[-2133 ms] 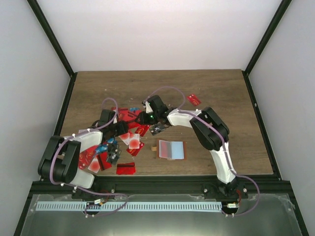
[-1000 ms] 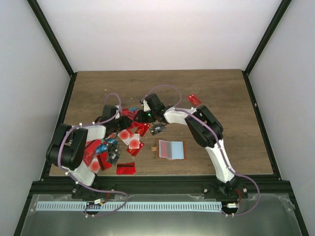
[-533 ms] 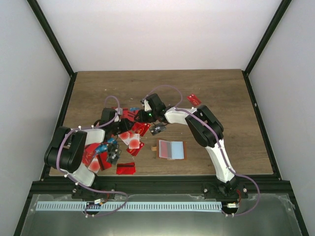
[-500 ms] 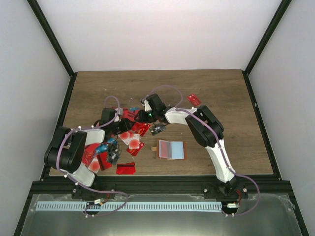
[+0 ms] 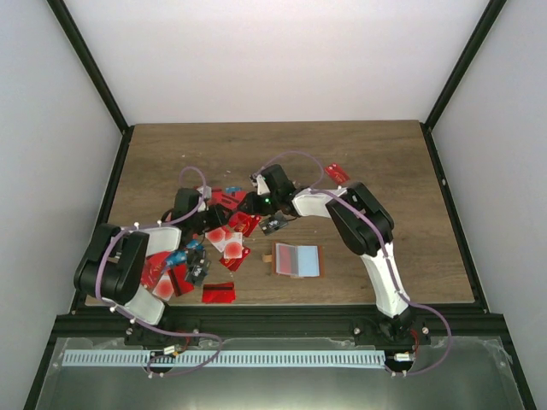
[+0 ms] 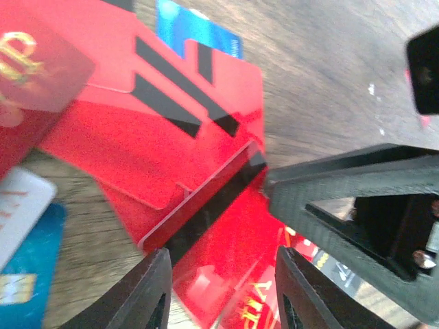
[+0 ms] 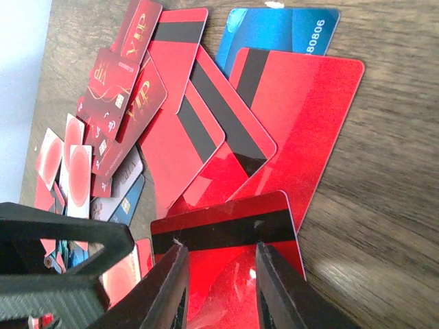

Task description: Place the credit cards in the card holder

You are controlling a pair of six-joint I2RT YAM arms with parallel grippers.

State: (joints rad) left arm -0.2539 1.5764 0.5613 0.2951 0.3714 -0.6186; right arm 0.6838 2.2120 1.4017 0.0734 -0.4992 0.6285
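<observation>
Overhead camera looks down from behind; both wrist cameras closely share credit cards (image 7: 309,116).

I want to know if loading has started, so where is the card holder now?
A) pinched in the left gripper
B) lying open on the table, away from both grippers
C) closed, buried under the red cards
B: the card holder lies open on bare wood, pink and blue panels up, while the left gripper and right gripper are at the credit cards.
</observation>
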